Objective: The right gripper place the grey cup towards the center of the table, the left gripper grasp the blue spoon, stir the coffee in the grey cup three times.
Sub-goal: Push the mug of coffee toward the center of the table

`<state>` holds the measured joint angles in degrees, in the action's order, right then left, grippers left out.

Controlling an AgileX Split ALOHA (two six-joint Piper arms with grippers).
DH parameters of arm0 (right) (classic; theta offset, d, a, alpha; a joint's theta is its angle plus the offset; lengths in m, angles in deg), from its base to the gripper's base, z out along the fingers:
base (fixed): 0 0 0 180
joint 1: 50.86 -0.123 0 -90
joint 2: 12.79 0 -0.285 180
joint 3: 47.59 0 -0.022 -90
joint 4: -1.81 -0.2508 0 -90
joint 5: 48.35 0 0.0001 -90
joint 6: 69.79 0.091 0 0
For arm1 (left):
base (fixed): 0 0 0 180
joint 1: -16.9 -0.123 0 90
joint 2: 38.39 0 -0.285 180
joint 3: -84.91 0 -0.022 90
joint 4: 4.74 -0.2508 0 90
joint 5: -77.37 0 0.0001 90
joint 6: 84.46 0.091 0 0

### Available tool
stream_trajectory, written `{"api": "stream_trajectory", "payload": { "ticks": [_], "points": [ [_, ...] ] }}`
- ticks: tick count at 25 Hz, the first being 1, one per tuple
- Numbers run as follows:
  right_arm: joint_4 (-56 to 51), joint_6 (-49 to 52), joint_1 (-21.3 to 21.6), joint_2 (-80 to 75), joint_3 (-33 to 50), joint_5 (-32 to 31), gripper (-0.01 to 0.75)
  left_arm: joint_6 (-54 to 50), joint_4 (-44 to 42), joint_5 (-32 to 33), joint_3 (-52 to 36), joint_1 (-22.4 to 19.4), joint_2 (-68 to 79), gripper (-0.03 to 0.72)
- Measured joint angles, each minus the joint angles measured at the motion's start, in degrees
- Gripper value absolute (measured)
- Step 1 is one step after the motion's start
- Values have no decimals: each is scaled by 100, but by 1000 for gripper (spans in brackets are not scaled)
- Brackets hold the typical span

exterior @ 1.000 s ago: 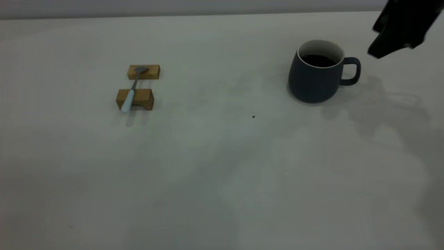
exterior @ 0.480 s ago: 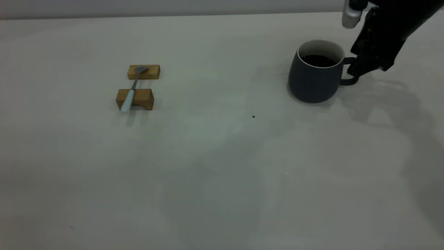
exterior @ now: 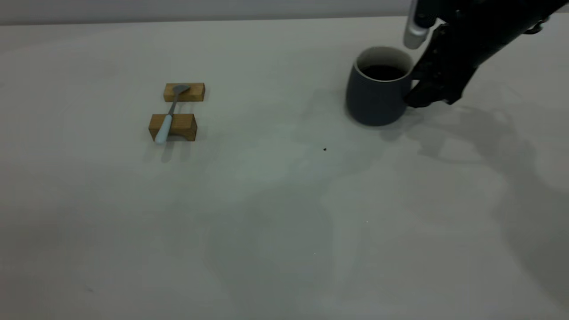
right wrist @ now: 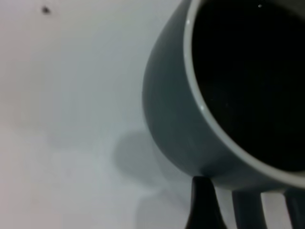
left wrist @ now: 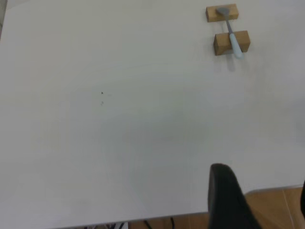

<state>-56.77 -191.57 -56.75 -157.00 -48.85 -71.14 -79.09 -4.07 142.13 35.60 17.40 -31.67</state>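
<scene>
grey cup (exterior: pixel 377 100) slid centreward — right hand (exterior: pixel 415 101) holding handle | table (exterior: pixel 266 222) pale

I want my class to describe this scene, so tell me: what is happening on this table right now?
The right gripper is at the handle side of the grey cup, which holds dark coffee and stands right of the table's centre. The blue spoon lies untouched across two wooden blocks at the left. The left gripper waits far from the spoon, beyond the table's edge.

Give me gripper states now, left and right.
Left gripper: away from the blue spoon, holding nothing; part open.
Right gripper: at the grey cup handle, apparently shut on it.
</scene>
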Motion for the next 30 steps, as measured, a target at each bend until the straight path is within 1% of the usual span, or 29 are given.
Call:
{"api": "stream_trajectory", "payload": {
  "ticks": [10, 19, 24, 30],
  "points": [
    [-52, -20, -809, -288, -529, 3, 537, 0, 0, 0, 0, 0, 0, 446],
    [-496, -20, -1349, -498, -786, 47, 537, 0, 0, 0, 0, 0, 0, 446],
    [-610, 94, -1407, -503, -838, 15, 537, -5, 0, 0, 0, 0, 0, 446],
    [-259, 957, -1092, -98, -555, -298, 537, -5, 0, 0, 0, 0, 0, 446]
  ]
}}
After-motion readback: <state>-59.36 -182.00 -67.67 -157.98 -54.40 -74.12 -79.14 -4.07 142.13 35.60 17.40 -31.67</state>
